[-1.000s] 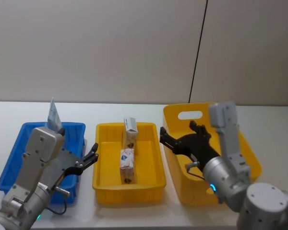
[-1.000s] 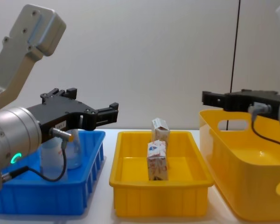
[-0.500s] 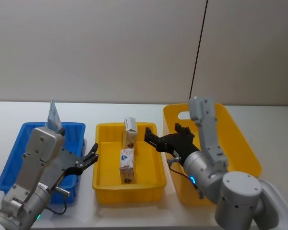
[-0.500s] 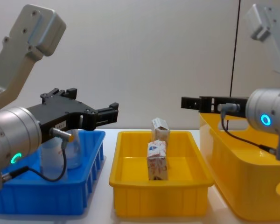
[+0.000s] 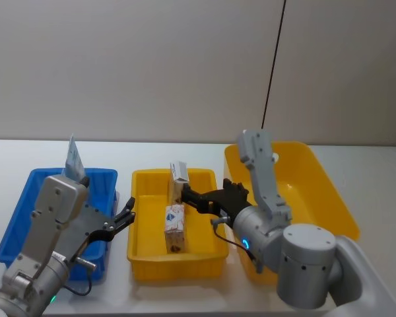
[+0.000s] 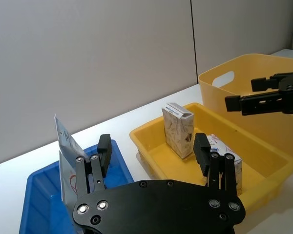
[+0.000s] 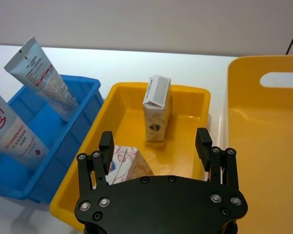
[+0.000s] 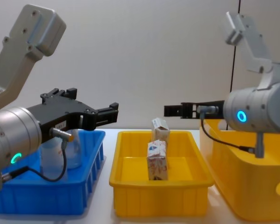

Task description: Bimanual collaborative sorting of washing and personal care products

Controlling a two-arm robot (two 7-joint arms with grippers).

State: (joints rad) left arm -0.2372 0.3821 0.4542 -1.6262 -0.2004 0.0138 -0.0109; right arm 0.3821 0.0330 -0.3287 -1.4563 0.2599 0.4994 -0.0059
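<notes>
Seen from the head camera, the left claw (image 5: 128,212) hangs spread above the blue bin (image 5: 18,214), where a squeeze tube (image 5: 73,158) leans at the back. The right claw (image 5: 187,198), spread too, hovers over the middle yellow tray (image 5: 148,231), close to the rear carton (image 5: 179,177) and the front carton (image 5: 175,228). The big yellow bin (image 5: 330,191) stands beside the tray on the white surface (image 5: 383,172).

The left wrist camera shows that claw's fingers wide apart.

The right wrist camera shows parted fingers above both upright cartons, and a second squeeze tube (image 7: 12,131) leaning in the blue bin.

From the chest, the right claw sits just above the cartons, not touching them.
</notes>
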